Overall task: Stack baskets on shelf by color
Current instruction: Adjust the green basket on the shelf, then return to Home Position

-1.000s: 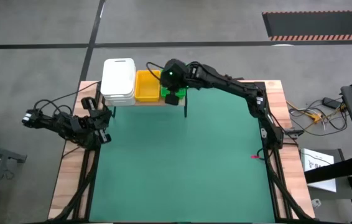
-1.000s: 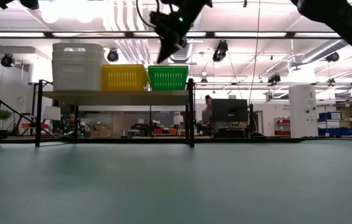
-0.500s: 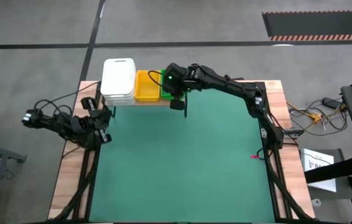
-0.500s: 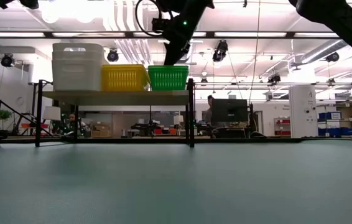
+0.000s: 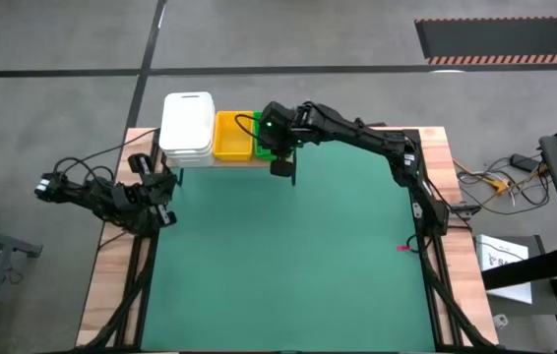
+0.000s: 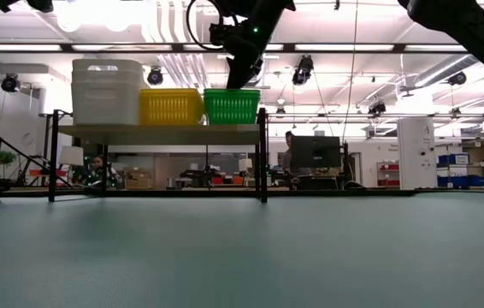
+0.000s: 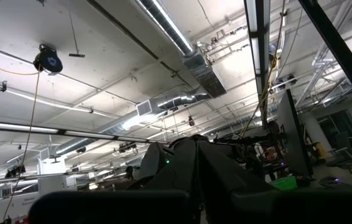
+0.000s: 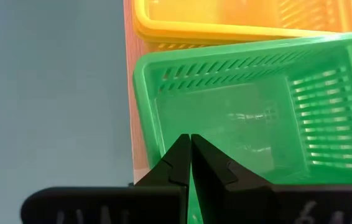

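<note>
Three stacks stand side by side on the shelf (image 6: 161, 133) at the counter's (image 5: 288, 265) 12 o'clock edge: white baskets (image 6: 106, 91), then yellow baskets (image 6: 171, 107), then green baskets (image 6: 231, 106) at the shelf's 3 o'clock end. The white stack rises highest in the low view, and the separate rims there suggest several nested baskets. How many sit in the yellow and green stacks cannot be counted from these views. No loose basket shows anywhere on the green mat, so the sorting looks finished or nearly so.

The right hand (image 8: 190, 152) hangs just over the green stack, above its rim nearest the mat, with its fingers pressed together and holding nothing. The right wrist view looks down into the top green basket, which sits slightly askew beside the yellow one.

The left hand (image 5: 160, 192) is parked at the counter's 9 o'clock edge, shut and empty.

What seems left, as a judgement: the right arm pulls clear and returns to rest, unless some basket out of sight is yet to come.
</note>
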Tool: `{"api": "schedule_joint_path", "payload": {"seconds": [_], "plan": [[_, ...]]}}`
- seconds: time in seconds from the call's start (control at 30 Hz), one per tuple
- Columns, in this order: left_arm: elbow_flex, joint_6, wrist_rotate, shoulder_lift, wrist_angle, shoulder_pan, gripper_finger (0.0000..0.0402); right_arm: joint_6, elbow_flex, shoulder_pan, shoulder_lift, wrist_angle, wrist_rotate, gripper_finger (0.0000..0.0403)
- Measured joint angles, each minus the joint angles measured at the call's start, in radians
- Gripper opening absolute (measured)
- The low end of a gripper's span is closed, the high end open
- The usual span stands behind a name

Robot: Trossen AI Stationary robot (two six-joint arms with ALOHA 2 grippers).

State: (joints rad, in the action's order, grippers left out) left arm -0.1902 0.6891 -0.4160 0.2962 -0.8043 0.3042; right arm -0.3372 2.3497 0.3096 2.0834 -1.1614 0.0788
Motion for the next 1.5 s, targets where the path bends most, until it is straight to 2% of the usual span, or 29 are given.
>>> {"api": "schedule_joint_path", "payload": {"seconds": [0.8, 0.97, 1.13, 1.23, 1.33, 1.43, 1.5], "plan": [[0.000, 0.003, 0.000, 0.000, 0.000, 0.000, 0.0000, -0.003, 0.006, -0.018, -0.021, 0.047, 0.000, 0.0009], [0.000, 0.003, 0.000, 0.000, 0.018, 0.000, 0.0000, -0.024, 0.006, -0.059, -0.061, 0.047, -0.021, 0.0008], [-0.002, 0.005, -0.004, -0.001, 0.120, 0.000, 0.0000, -0.020, -0.008, -0.141, -0.108, 0.006, -0.090, 0.0008], [-0.050, 0.005, 0.079, -0.004, 0.366, 0.000, 0.0000, 0.004, -0.074, -0.205, -0.151, -0.007, -0.088, 0.0008], [-0.119, -0.002, 0.283, 0.008, 0.660, 0.000, 0.0000, 0.048, -0.207, -0.265, -0.224, 0.027, -0.073, 0.0008], [-0.136, -0.002, 0.487, 0.031, 0.871, 0.001, 0.0000, 0.096, -0.407, -0.308, -0.339, 0.148, -0.028, 0.0008], [-0.140, -0.003, 0.524, 0.033, 0.951, 0.000, 0.0000, 0.106, -0.581, -0.324, -0.432, 0.289, -0.026, 0.0008]]}}
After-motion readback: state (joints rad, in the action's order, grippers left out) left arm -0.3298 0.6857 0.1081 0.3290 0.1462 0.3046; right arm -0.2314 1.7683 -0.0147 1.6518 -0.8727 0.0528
